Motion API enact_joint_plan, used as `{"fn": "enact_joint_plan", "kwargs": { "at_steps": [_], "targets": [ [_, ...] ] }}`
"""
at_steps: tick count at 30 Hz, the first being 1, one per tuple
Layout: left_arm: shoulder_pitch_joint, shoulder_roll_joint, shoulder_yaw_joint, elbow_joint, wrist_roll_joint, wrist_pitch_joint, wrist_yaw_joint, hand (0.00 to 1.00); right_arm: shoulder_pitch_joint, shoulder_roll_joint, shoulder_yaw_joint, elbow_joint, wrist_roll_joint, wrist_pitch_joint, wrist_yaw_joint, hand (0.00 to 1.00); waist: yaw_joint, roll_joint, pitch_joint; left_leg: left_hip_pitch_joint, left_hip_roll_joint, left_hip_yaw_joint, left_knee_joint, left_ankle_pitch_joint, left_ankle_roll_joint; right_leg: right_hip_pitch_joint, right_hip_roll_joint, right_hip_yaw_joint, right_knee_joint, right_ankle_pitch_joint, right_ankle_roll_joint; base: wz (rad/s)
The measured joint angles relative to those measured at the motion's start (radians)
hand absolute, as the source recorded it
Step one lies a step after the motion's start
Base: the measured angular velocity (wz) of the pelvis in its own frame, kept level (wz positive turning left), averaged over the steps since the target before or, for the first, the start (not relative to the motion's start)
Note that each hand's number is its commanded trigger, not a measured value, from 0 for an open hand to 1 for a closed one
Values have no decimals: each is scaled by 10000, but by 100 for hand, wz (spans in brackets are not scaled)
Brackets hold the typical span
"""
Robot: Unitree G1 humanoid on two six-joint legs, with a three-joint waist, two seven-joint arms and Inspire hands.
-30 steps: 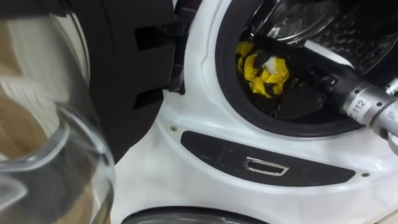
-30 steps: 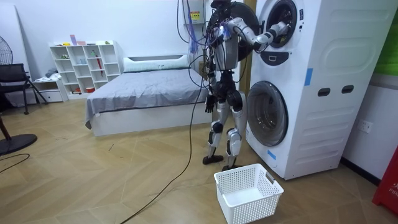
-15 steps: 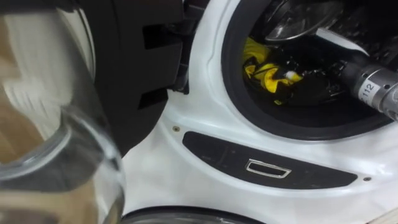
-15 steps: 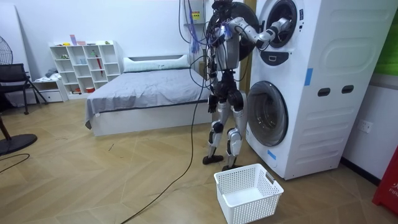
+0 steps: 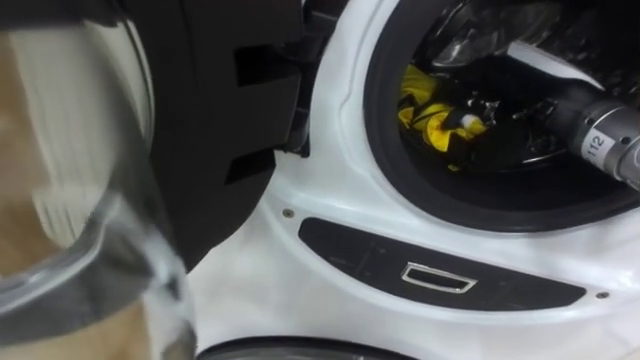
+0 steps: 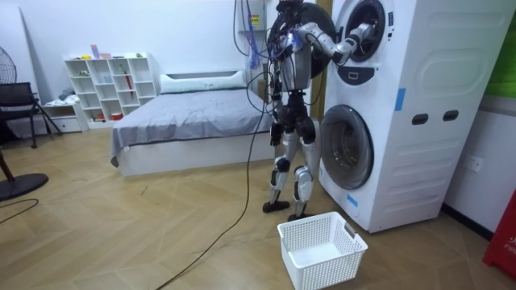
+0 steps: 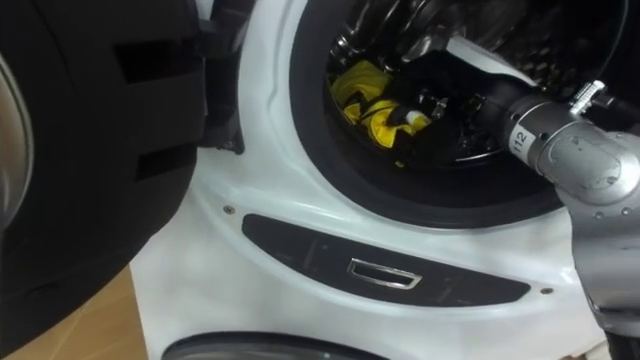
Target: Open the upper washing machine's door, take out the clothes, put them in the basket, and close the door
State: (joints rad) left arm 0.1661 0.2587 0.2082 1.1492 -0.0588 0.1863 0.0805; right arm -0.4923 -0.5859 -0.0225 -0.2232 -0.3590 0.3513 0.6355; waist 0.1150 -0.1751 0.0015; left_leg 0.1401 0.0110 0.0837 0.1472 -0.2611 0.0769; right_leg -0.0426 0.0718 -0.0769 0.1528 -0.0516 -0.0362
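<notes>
1. Left eye view.
   - The washer [image 5: 330, 240] has its door [image 5: 200, 110] swung open to the left.
   - A yellow cloth [image 5: 432, 108] lies bunched in the drum [image 5: 470, 25], at the left of the opening and just behind the dark seal.
   - The right robot hand [image 5: 500, 112] reaches into the drum from the right, and its far end meets the cloth's right edge.
   - The hand is dark against a dark drum, so I cannot tell whether it is clenched on the cloth or released.

2. Right eye view.
   - The arrangement is the same.
   - The cloth shows dark markings among its folds.
   - A small pale part of the cloth lies among the folds. Contact looks likely, but a grasp is unconfirmed.
   - A dark panel [image 7: 385, 270] runs below the opening.

3. Room view.
   - The robot stands upright, close to the washer at the room view's right.
   - Its right arm is raised into the upper opening of the stacked unit.
   - The left robot hand [image 6: 274, 133] hangs by the hip, and its state cannot be told.
   - A white basket [image 6: 318, 274] stands on the floor near the robot's feet, before the lower door.

4. Handling, as a judgement.
   - The cloth is soft, light and limp.
   - It will drape and trail when lifted, and it may catch on the seal's lip.
   - The best hold is the raised middle of the bunch, gathering several folds rather than one loose edge.

5. Markings.
   - A printed label [image 5: 600, 148] sits on the right forearm.
   - Blue stickers [image 6: 399, 98] are on the washer's side.
   - No writing can be made out on the cloth.
</notes>
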Motion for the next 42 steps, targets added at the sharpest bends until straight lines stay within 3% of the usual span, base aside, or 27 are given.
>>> {"fn": "enact_joint_plan", "kwargs": {
  "at_steps": [8, 14, 20, 22, 25, 33, 42],
  "targets": [
    [-25, -22, -569, 633, -294, -365, 3, 0, 35, 1, 12, -561, 48, 0, -162, 100, -24, 45, 13, -69, -13, 214, 44, 1, -1, -96, 11, 246, -4, 1, -1, -7],
    [218, -119, -530, 534, -265, -483, 25, 0, 916, 27, -635, -1810, 1722, -21, -1077, 100, -137, 339, -61, -51, -1, 300, 54, 1, -1, -98, -13, 358, -11, 1, -1, -2],
    [430, -336, -566, 802, -258, -674, 93, 0, 2642, 810, -1212, -3044, 4265, -610, -1795, 100, -707, 672, -22, 106, -7, 675, 25, 0, -3, -92, 23, 642, 48, 4, -4, -16],
    [472, -359, -550, 912, -217, -694, 99, 0, 3263, 1281, -1305, -3215, 4978, -1140, -1876, 100, -917, 747, 6, 146, -5, 792, 23, -8, -10, -141, 49, 787, 169, 35, -14, -16],
    [497, -387, -532, 886, -171, -751, 113, 0, 3949, 1666, -1691, -3369, 5978, -1241, -1950, 100, -1112, 842, -13, 85, 20, 900, 9, -141, 15, -340, 88, 857, 373, 100, 6, -9],
    [714, -363, -473, 855, -160, -841, 212, 0, 4063, 1986, -2050, -3484, 7641, -1243, -2399, 100, -1686, 1014, -74, -64, -36, 1403, 172, -185, 90, -681, 63, 997, 732, 181, 51, -17],
    [659, -418, -550, 671, -289, -1149, 235, 0, 4625, 1961, -2424, -3475, 7590, -1333, -3351, 100, -1980, 1045, -95, -17, 29, 1923, 133, -223, 18, -802, 328, 1456, 638, 351, -47, -20]
  ]
}}
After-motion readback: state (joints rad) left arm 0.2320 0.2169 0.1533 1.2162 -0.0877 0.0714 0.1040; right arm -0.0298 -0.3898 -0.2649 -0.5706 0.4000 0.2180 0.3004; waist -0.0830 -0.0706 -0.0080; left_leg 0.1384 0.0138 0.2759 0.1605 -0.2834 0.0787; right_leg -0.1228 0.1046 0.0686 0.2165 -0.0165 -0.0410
